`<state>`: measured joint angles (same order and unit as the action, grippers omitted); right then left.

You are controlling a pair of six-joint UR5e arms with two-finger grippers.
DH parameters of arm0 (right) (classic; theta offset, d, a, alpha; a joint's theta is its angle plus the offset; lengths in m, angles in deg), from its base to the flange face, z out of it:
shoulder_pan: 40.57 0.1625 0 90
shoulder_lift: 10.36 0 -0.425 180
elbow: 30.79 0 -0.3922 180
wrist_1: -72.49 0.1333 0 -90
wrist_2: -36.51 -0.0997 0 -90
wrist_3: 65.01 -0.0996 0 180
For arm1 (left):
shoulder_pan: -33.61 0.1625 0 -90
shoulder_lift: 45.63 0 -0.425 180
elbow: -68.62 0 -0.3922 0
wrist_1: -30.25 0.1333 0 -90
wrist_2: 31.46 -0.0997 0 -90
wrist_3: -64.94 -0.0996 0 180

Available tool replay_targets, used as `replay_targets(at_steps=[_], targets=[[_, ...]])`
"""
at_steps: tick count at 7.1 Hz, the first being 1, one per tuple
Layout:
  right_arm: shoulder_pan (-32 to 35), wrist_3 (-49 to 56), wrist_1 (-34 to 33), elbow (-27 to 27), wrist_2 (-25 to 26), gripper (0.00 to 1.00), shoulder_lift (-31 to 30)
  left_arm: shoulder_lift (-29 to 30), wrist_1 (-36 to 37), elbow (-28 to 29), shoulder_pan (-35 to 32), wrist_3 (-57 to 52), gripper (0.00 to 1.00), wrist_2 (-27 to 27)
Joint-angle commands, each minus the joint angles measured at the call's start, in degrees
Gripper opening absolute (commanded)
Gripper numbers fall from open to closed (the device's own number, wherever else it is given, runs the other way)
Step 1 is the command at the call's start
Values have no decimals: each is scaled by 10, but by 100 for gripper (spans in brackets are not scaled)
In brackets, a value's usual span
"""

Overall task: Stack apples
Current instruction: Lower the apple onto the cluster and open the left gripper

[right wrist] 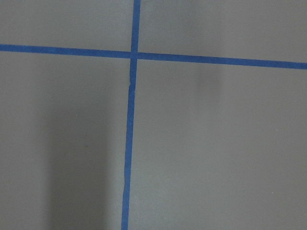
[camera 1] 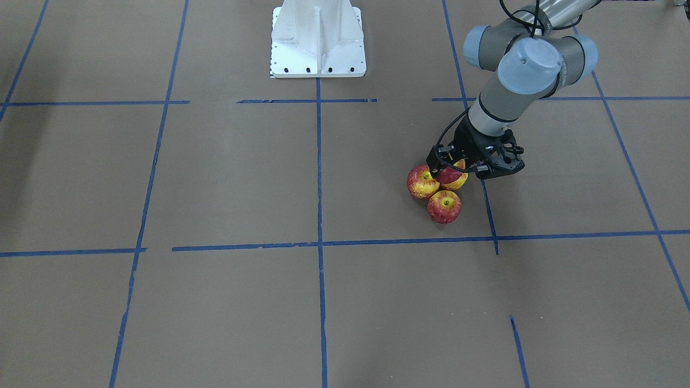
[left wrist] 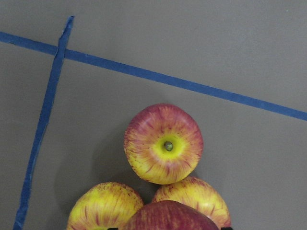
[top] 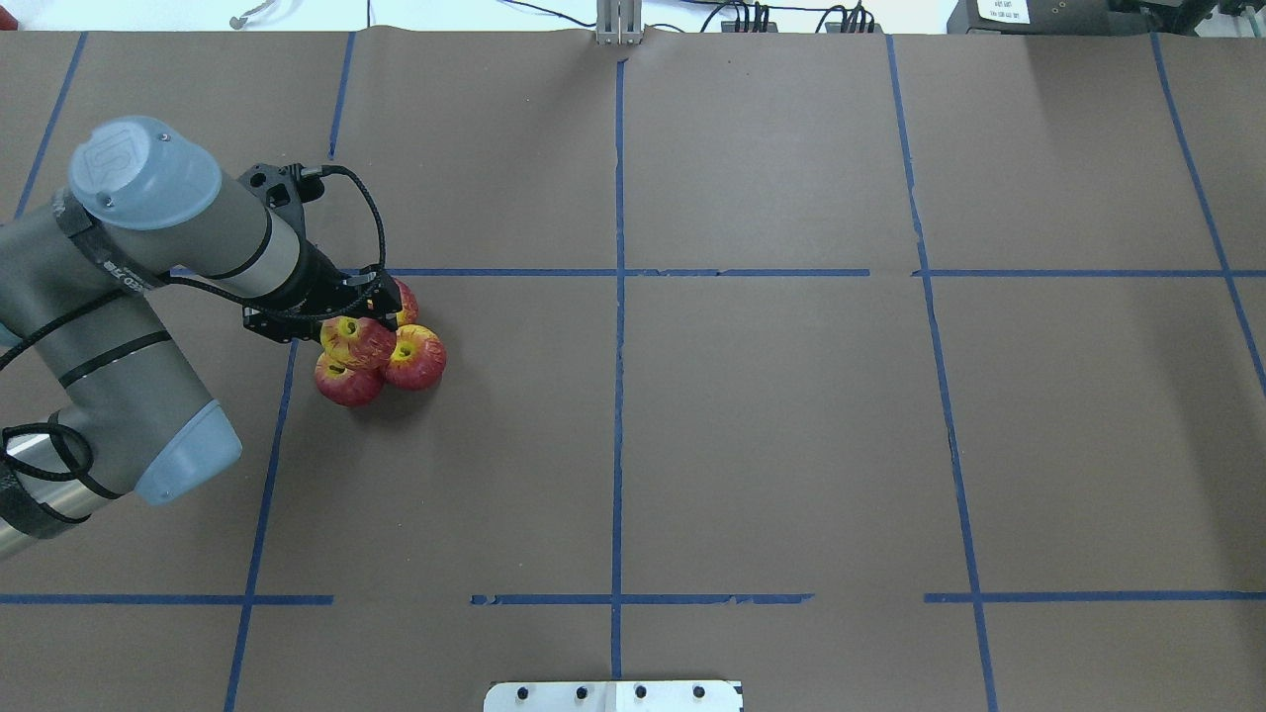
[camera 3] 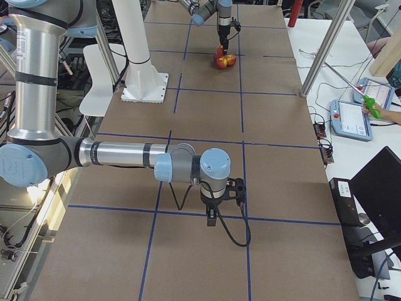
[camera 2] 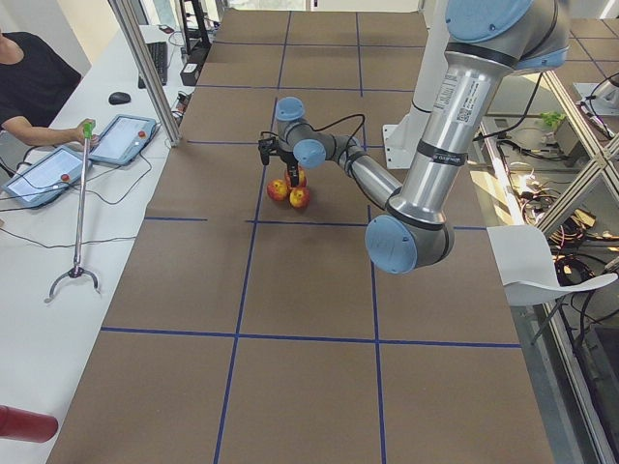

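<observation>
Now | left pincer grasping top apple over three apples | right pincer state: open

My overhead camera looks forward and down from above the robot; the front one faces it, base at top. Two end cameras look along the table. All four share the apples; my left wrist camera sees them close, straight down. The right wrist looks down on tape close by.

Brown paper tabletop w/ blue tape grid lines; white side bench frame left, white plastic chair right.
</observation>
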<state>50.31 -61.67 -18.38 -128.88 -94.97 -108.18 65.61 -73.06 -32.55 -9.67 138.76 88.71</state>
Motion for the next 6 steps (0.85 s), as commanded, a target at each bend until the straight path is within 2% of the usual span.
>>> replay_targets(at_steps=[1, 5, 6], targets=[[0, 0, 1, 0, 0, 100, 0, 3, 3, 4, -1, -9, 0, -6], [0, 0, 0, 0, 0, 100, 0, 6, 2, 5, -1, -10, 0, -24], [0, 0, 0, 0, 0, 100, 0, 6, 1, 8, -1, -10, 36, -24]])
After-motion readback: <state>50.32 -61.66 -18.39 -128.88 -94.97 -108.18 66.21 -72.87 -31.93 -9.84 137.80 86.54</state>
